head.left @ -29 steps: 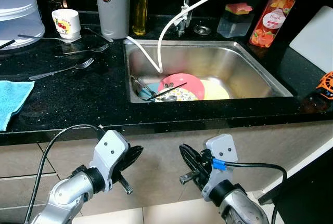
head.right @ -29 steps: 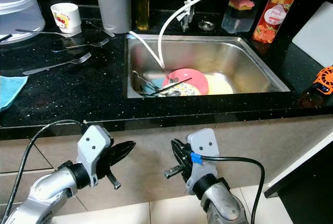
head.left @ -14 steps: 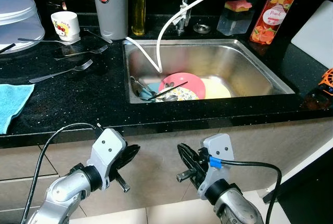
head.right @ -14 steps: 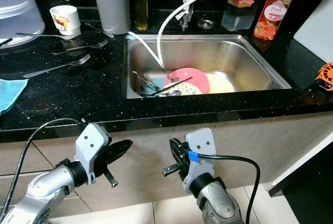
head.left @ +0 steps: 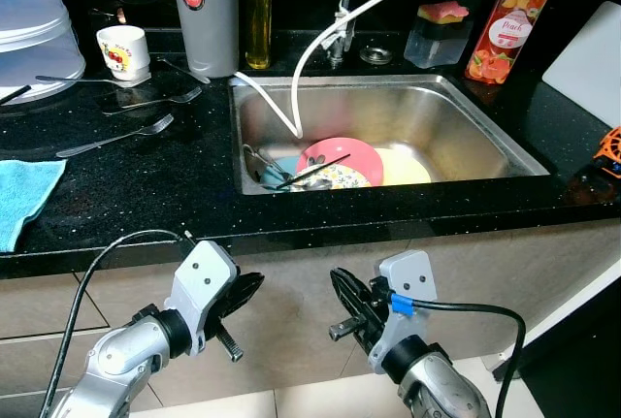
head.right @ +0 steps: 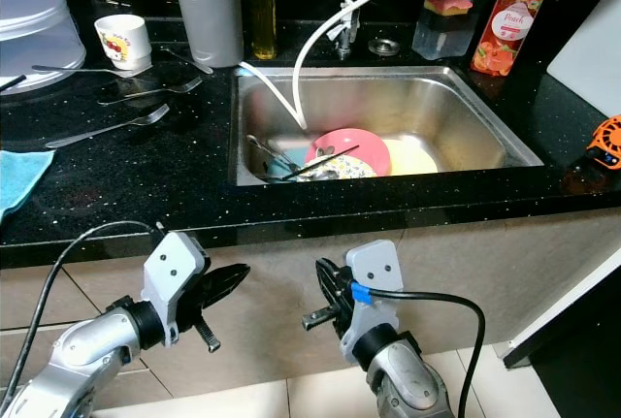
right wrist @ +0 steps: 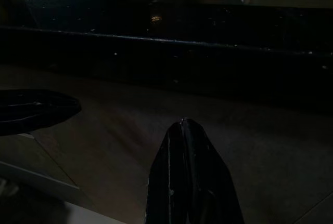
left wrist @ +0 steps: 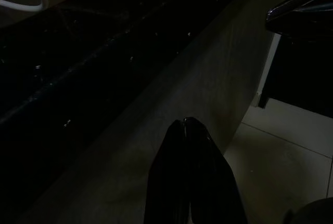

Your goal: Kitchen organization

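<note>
Home kitchen, black speckled bench [head.left: 146, 185], steel sink [head.left: 466, 127] holding plates [head.left: 340, 158], forks [head.left: 116, 134], mug [head.left: 123, 49], probably dish soap bottle [head.left: 503, 35].

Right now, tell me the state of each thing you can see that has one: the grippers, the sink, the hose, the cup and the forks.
left gripper: shut, empty, held below the counter edge
right gripper: shut, empty, held below the counter edge
sink: holds stacked dishes
pink plate: lying in the sink with utensils across it
white hose: hanging into the sink
cup: upright on the counter
forks: lying flat on the counter
</note>
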Controlling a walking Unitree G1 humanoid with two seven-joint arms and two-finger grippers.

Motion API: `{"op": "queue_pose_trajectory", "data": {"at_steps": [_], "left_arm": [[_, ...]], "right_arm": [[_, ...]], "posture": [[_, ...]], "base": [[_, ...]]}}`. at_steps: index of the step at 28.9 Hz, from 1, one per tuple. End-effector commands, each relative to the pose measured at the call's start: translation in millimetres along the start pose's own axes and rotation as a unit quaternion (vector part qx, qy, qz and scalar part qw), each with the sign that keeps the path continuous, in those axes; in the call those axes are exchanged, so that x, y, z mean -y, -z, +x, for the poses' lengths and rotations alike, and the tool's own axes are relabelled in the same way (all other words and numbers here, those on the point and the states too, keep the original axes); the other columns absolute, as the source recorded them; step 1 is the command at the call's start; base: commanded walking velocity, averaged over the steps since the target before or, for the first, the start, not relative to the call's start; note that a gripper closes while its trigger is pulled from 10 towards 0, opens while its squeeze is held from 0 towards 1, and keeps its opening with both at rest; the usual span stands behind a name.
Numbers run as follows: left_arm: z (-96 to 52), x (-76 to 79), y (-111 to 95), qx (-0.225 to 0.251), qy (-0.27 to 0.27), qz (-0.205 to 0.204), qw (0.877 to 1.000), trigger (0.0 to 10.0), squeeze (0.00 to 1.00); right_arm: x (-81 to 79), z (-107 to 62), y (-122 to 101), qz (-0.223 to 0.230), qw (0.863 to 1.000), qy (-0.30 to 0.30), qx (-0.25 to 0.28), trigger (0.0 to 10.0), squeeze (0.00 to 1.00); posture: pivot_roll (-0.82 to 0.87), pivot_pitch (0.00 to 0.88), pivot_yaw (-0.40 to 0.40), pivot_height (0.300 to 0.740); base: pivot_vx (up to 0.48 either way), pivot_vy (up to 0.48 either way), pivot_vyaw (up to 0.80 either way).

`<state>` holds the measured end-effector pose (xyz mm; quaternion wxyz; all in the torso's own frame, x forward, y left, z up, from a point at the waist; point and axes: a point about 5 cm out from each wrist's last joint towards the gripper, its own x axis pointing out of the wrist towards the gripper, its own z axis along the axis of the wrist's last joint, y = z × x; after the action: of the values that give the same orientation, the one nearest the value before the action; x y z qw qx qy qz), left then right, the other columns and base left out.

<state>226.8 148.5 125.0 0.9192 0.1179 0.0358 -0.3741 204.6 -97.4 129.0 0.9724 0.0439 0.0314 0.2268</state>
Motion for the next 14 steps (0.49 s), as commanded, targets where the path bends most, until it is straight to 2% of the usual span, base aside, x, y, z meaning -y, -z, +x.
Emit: {"op": "queue_pose_trajectory", "data": {"at_steps": [1, 14], "left_arm": [[1.0, 4.1, 6.4, -0.010, 0.005, -0.011, 1.000, 10.0, 0.00], [1.2, 6.5, 5.9, -0.006, 0.007, -0.015, 1.000, 10.0, 0.00]], "right_arm": [[2.5, -0.8, 1.9, -0.002, 1.000, 0.003, -0.001, 10.0, 0.00], [3.9, -3.4, 1.1, -0.005, 1.000, 0.003, -0.002, 10.0, 0.00]], "posture": [[0.14, 0.000, -0.035, 0.740], [0.14, 0.010, -0.045, 0.740]], "base": [[0.000, 0.000, 0.00], [0.000, 0.000, 0.00]]}}
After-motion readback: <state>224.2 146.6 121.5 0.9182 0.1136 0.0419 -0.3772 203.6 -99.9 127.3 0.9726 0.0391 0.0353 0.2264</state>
